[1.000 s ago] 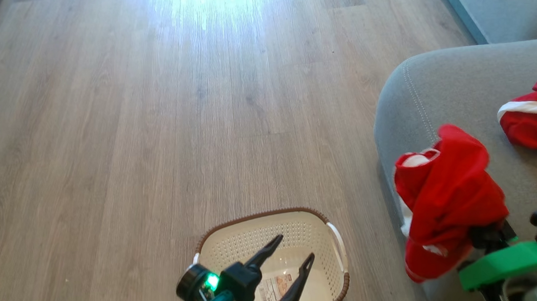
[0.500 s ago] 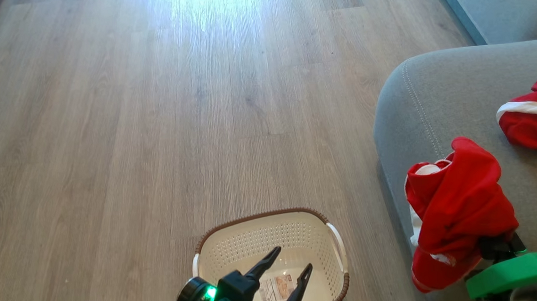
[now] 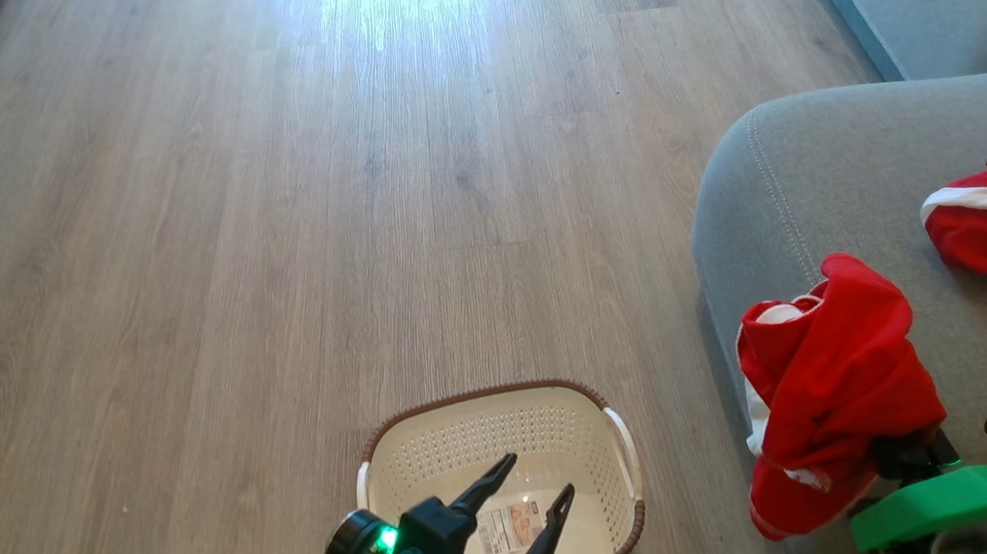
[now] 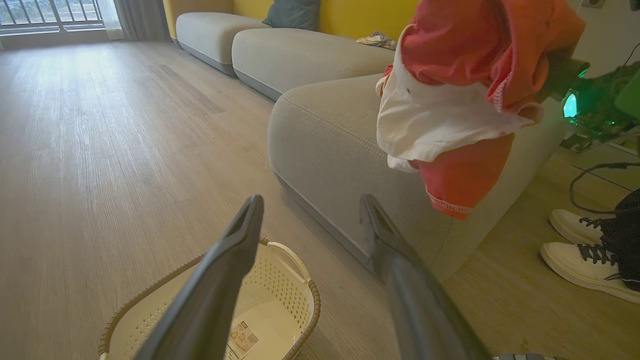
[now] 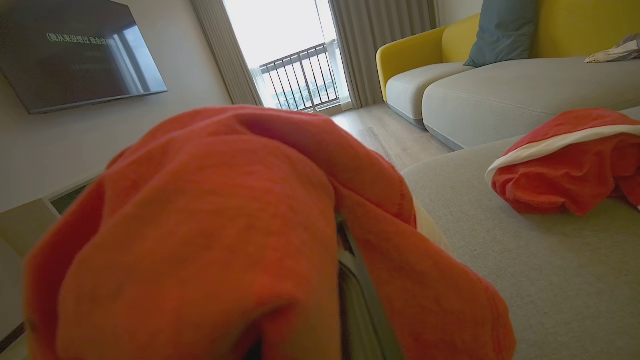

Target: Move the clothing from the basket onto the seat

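We see the right gripper (image 3: pixel 910 456) pinching one red garment (image 3: pixel 840 383). The fabric is draped over its fingers and hangs off them at the seat's (image 3: pixel 834 175) rounded front corner, partly over the cushion and partly past its edge. Ahead of that gripper, apart from the held piece, the second red garment (image 3: pixel 985 229) lies on the seat with a white band showing. The left gripper (image 3: pixel 542 473) has its fingers spread and nothing between them. The basket (image 3: pixel 484 392) sits right below it on the wood floor (image 3: pixel 282 240), with its label (image 3: pixel 511 528) visible on the bottom. The seat stands just beside the basket, on the right-gripper side.
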{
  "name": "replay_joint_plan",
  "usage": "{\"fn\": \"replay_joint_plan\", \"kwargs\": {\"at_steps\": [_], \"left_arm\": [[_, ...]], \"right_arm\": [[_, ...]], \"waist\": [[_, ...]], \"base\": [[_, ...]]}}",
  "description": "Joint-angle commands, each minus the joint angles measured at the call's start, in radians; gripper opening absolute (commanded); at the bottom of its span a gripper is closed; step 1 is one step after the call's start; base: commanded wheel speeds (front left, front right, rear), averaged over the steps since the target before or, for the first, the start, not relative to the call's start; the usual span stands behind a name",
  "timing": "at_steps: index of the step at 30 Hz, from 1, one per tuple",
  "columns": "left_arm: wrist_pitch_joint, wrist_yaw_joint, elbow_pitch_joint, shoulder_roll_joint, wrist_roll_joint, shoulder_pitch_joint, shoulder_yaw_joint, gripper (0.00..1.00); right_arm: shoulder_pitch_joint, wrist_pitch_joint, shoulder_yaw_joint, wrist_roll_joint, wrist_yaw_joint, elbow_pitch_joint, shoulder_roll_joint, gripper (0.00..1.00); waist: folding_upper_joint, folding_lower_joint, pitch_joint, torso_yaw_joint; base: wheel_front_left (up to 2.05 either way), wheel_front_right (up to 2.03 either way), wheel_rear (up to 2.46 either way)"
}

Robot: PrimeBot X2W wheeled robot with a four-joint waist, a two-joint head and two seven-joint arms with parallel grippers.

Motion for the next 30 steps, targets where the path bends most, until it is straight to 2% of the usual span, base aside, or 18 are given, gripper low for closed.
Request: {"fn": "replay_joint_plan", "kwargs": {"at_steps": [1, 12, 19, 25, 30], "left_arm": [[-0.005, -0.001, -0.036, -0.003, -0.007, -0.039, 0.024, 1.0], [-0.005, -0.001, -0.04, -0.003, -0.007, -0.041, 0.021, 1.0], [-0.005, -0.001, -0.049, -0.003, -0.007, -0.042, 0.027, 1.0], [-0.005, -0.001, -0.058, -0.003, -0.002, -0.052, 0.032, 1.0], [-0.005, -0.001, -0.07, -0.003, 0.001, -0.059, 0.028, 1.0]], "right_arm": [[-0.035, -0.014, 0.021, -0.009, 0.0, -0.036, -0.014, 0.0], [-0.04, -0.014, 0.027, -0.013, 0.0, -0.037, -0.016, 0.0], [-0.048, -0.014, 0.034, -0.012, 0.0, -0.041, -0.024, 0.0], [-0.071, -0.014, 0.05, -0.022, 0.0, -0.054, -0.028, 0.0], [-0.085, -0.014, 0.065, -0.056, 0.0, -0.077, -0.039, 0.0]], "waist": [[0.0, 0.0, 0.001, 0.001], [0.0, 0.0, 0.001, 0.0], [0.0, 0.0, 0.005, -0.024], [0.0, 0.0, 0.026, -0.084], [0.0, 0.0, 0.049, -0.172]], "base": [[0.0, 0.0, 0.0], [0.0, 0.0, 0.0], [0.0, 0.0, 0.0], [0.0, 0.0, 0.0], [0.0, 0.0, 0.0]]}}
